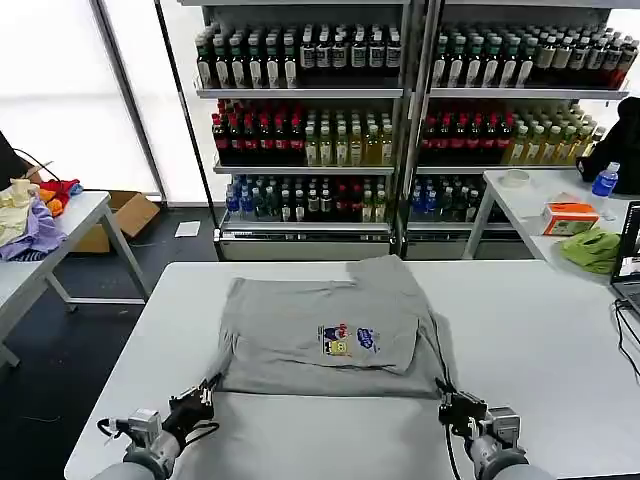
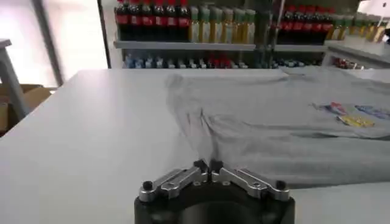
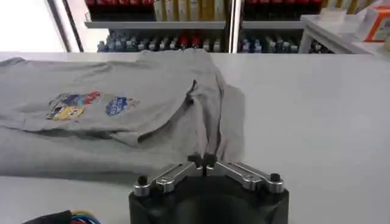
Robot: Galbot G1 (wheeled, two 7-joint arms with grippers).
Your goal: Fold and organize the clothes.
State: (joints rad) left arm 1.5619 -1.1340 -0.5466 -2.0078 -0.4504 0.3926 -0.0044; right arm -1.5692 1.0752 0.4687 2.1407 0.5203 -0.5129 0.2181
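Both grippers sit at the near edge of your table (image 1: 540, 330), each with its fingers pinched together on a near corner of the grey shirt (image 1: 320, 335): the left gripper (image 1: 207, 394) on the near-left corner, where the left wrist view shows a ridge of cloth running straight into the closed fingertips (image 2: 201, 165), and the right gripper (image 1: 447, 398) on the near-right corner, where bunched hem meets its tips in the right wrist view. The shirt lies flat in the middle of the table, print (image 1: 348, 339) facing up, a sleeve sticking out at the far right. Your risk, as I judge it, is a thin pinch: either corner could slip out once you lift, leaving the fold lopsided. Uneven lifting would skew the hem line, and dragging instead of lifting could rumple the right side. Farther off, the drink shelves (image 1: 400, 110) pose no hazard.
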